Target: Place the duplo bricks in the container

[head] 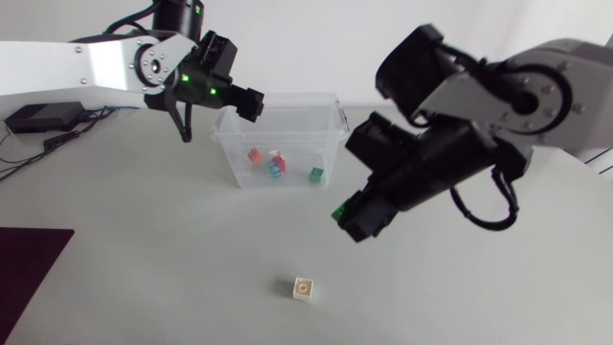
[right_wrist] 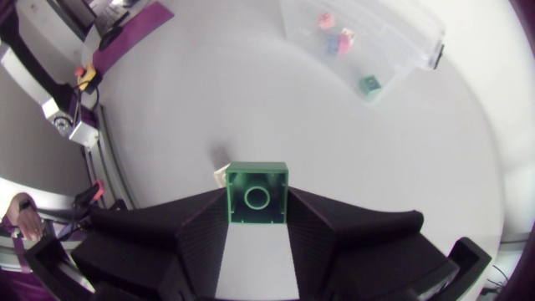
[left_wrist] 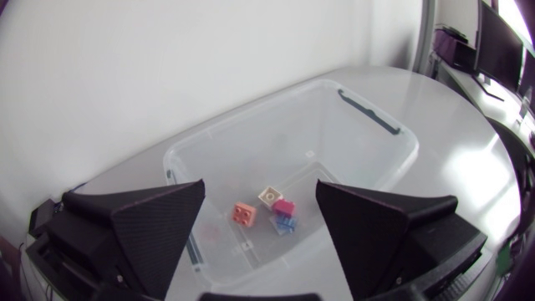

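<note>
A clear plastic container (head: pixel 233 144) stands at the back middle of the table. Several small bricks lie in it: orange (head: pixel 255 153), blue (head: pixel 275 170), green (head: pixel 316 174). My left gripper (head: pixel 245 100) hangs open over its left rear corner; between its fingers the left wrist view shows the container (left_wrist: pixel 368 142) below, with an orange brick (left_wrist: pixel 245 215) and a cream brick (left_wrist: pixel 270 196). My right gripper (head: pixel 347 218), in front of and right of the container, is shut on a green brick (right_wrist: pixel 257 194). A cream brick (head: pixel 305 287) lies on the table nearer the front.
A dark purple mat (head: pixel 29 273) covers the front left corner. A black box (head: pixel 38 117) with cables sits at the far left.
</note>
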Controlling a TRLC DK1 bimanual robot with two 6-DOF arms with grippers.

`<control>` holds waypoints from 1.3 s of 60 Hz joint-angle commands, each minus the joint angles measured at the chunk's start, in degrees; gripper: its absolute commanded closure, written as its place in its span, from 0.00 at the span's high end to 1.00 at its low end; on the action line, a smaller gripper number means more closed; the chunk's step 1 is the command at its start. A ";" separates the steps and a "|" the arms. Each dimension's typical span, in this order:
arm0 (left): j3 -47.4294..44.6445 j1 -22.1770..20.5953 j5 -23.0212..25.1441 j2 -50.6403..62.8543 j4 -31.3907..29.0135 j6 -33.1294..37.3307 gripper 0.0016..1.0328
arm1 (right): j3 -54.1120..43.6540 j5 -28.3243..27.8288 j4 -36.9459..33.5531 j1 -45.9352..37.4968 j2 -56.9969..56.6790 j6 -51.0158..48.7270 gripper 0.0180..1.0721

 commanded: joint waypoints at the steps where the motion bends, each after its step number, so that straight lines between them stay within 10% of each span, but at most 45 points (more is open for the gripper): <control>1: -6.23 -1.34 1.91 -8.10 -0.08 4.01 0.95 | 3.33 -1.09 1.12 -3.03 1.26 -1.31 0.32; 26: -26.80 -8.11 12.11 -19.70 -5.44 21.15 0.93 | 12.47 -2.32 13.60 -8.83 12.16 1.67 0.32; 68: -37.79 -17.25 12.28 -18.73 -5.27 27.92 0.93 | 31.19 -1.44 25.38 -11.12 32.11 6.33 0.33; 71: -37.96 -17.51 12.11 -18.73 -5.27 27.92 0.93 | 32.69 -0.65 25.29 -10.85 33.52 6.33 0.42; 76: -37.79 -18.30 11.67 -18.65 -5.18 27.92 0.93 | 36.03 1.90 24.67 -9.89 36.42 6.07 0.96; 78: -37.79 -18.65 11.58 -18.56 -5.18 27.92 0.93 | 36.38 2.51 24.67 -9.80 36.77 5.98 0.96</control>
